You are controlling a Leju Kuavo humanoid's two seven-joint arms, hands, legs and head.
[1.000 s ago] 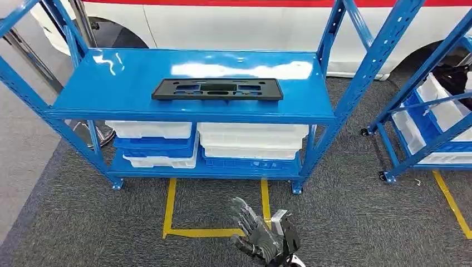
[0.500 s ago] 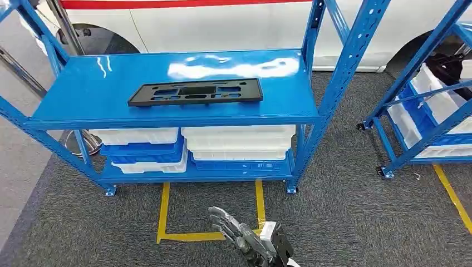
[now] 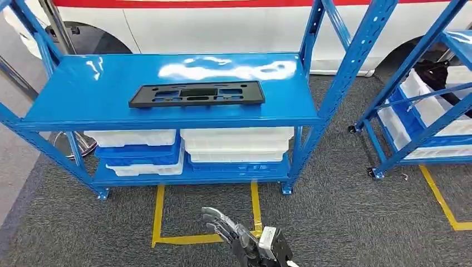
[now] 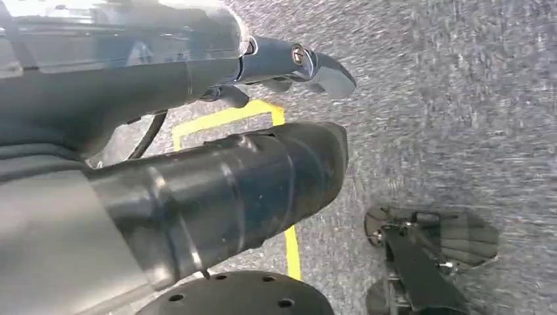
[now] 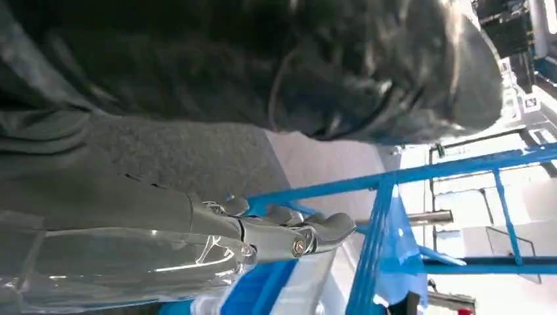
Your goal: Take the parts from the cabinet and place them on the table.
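A flat black plastic part (image 3: 196,94) with several cut-outs lies along the top shelf of the blue cabinet rack (image 3: 83,94). My right hand (image 3: 236,236) hangs low in front of the rack, well below the shelf, fingers spread and holding nothing. In the right wrist view the right hand (image 5: 289,236) points its straight fingers toward the rack's blue posts (image 5: 374,262). My left hand (image 4: 289,62) hangs over the grey carpet, fingers extended and holding nothing.
White and blue bins (image 3: 236,143) are stacked on the rack's lower shelf. A second blue rack (image 3: 428,111) with bins stands at the right. Yellow tape (image 3: 158,222) marks the carpet before the rack. A white vehicle (image 3: 222,22) is behind it.
The whole view has shifted as the camera moved, so the rack sits a little further left in the picture. My right hand stays low with its fingers spread.
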